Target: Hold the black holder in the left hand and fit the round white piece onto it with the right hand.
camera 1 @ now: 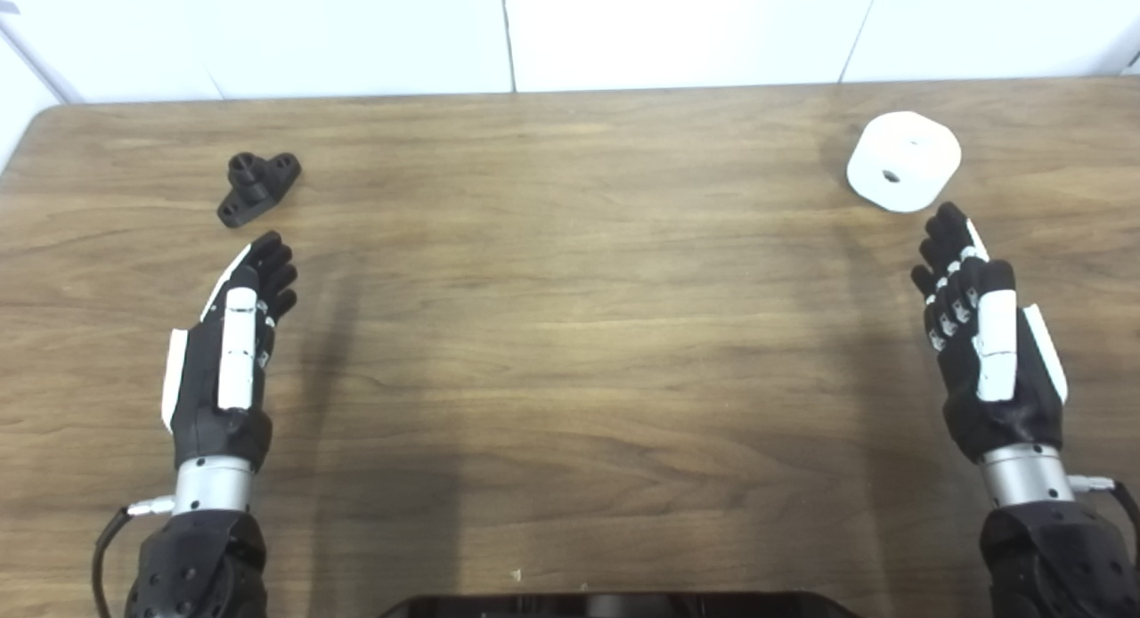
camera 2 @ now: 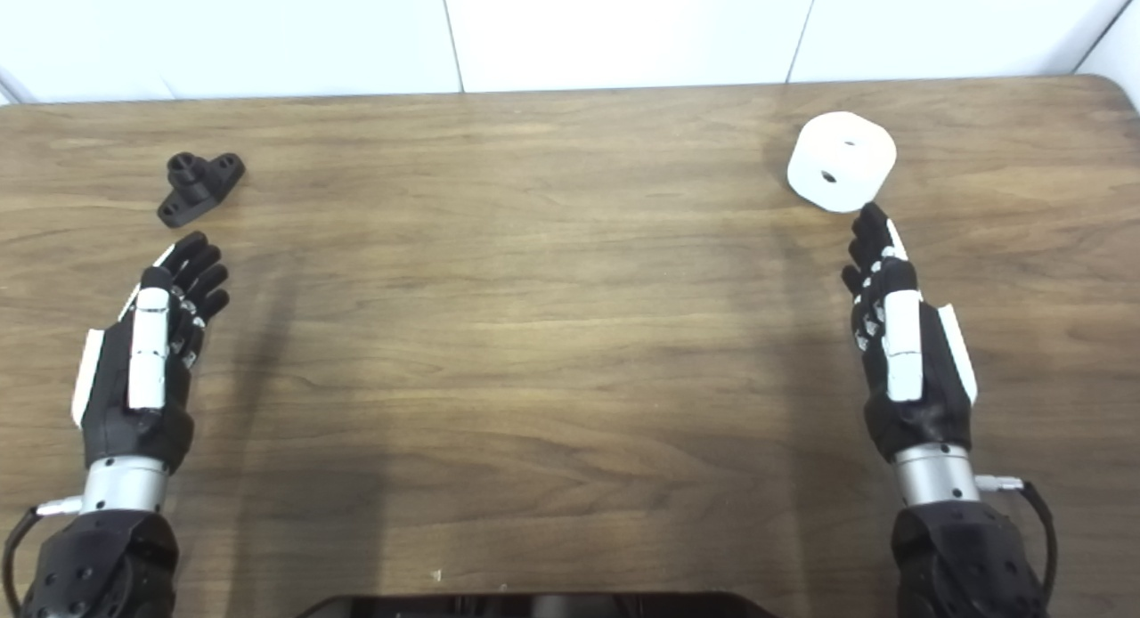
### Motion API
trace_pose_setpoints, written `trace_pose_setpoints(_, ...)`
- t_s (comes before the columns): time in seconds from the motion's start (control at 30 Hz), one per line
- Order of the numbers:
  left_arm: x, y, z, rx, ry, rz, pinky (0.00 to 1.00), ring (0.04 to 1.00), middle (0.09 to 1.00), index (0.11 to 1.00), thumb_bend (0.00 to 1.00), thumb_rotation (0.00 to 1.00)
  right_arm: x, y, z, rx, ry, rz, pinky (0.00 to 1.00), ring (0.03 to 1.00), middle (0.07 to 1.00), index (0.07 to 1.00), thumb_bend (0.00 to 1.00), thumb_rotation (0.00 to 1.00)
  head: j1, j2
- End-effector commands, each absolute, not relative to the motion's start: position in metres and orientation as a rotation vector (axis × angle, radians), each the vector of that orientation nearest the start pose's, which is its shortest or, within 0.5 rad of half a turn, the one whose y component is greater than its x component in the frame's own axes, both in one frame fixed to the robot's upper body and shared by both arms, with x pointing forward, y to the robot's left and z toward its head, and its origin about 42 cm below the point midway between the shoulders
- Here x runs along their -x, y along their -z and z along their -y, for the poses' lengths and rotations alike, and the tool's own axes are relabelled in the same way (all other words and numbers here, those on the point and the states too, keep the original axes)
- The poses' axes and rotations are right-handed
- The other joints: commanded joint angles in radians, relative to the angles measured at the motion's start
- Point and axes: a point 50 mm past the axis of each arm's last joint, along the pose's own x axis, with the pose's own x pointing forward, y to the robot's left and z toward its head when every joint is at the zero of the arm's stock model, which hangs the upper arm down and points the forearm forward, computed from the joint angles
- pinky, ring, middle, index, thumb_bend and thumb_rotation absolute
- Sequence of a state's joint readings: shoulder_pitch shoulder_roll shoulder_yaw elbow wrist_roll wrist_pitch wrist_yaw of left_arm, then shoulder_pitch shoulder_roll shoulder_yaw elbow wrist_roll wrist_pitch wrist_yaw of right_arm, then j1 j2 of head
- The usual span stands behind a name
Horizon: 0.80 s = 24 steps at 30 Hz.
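A broad wooden table (camera 1: 570, 333) with a brown, streaked grain and rounded far corners is seen filling most of the scene from left to right. Behind its far edge, a plain white wall made of flat panels (camera 1: 356, 30) is shown, divided by thin dark seams, one near the middle and another slanting further to the right. At the near edge of the table, in the centre, the top of a flat glossy black object (camera 1: 614, 605) is cut off by the frame.
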<state>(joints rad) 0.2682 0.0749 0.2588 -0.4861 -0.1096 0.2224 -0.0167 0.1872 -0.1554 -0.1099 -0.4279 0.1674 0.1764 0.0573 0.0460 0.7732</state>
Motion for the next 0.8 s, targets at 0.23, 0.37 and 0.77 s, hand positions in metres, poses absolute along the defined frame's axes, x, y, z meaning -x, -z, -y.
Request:
trace_pose_setpoints(0.23,-0.159,-0.143,-0.301,-0.04,-0.253,0.015,0.93,0.933,0.916,0.896,0.48,0.88,-0.215,-0.164,0.287,0.022,0.016,0.145,1.0,1.0,0.982,0.971,0.56,1.0,0.025,-0.037)
trace_pose_setpoints(0.37,-0.158,-0.139,-0.298,-0.03,-0.242,0.015,0.92,0.943,0.924,0.914,0.48,0.87,-0.214,-0.16,0.291,0.035,0.012,0.142,1.0,1.0,0.985,0.977,0.56,1.0,0.047,-0.066)
trace_pose_setpoints(0.77,-0.155,-0.13,-0.278,-0.027,-0.233,0.009,0.89,0.932,0.929,0.917,0.43,0.83,-0.211,-0.143,0.306,0.047,0.003,0.127,1.0,1.0,0.995,0.977,0.56,1.0,0.164,-0.155)
